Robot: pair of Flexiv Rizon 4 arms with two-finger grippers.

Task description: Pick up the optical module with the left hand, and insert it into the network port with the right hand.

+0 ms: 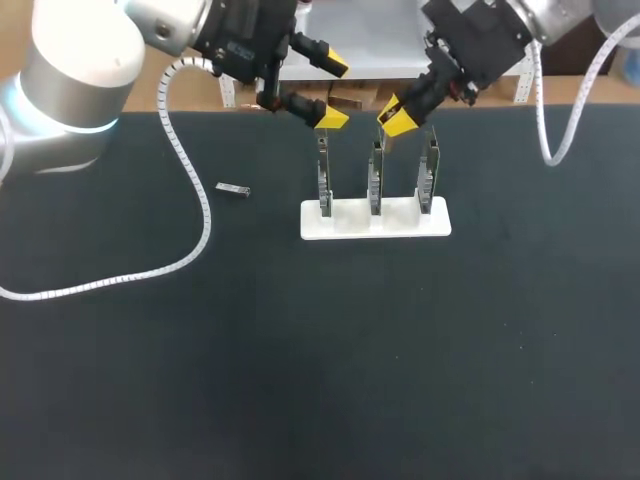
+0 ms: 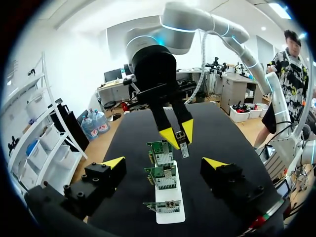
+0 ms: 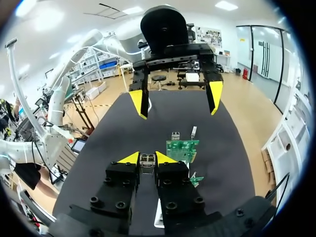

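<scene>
Black bench (image 1: 300, 380), far middle: white stand (image 1: 350, 225) bearing three upright network cards (image 1: 376, 180). Right claw (image 1: 396, 117) pinches optical module (image 3: 147, 160) above cards; left claw (image 1: 335, 92) spread, empty. Pickup apparently done; insertion outstanding.

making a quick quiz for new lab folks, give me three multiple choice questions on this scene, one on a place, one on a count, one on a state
1. Where is the loose module?
A. flat on the black table, left of the white holder
B. on top of the holder
C. at the table's near edge

2. How many cards stand in the holder?
A. two
B. three
C. five

3. What state is the right gripper in?
A. open and empty
B. shut on a card
C. shut on a small module

Answers:
1 A, it lies on the table apart from the holder.
2 B, three stand upright in a row.
3 C, both fingers press it from two sides.
</scene>
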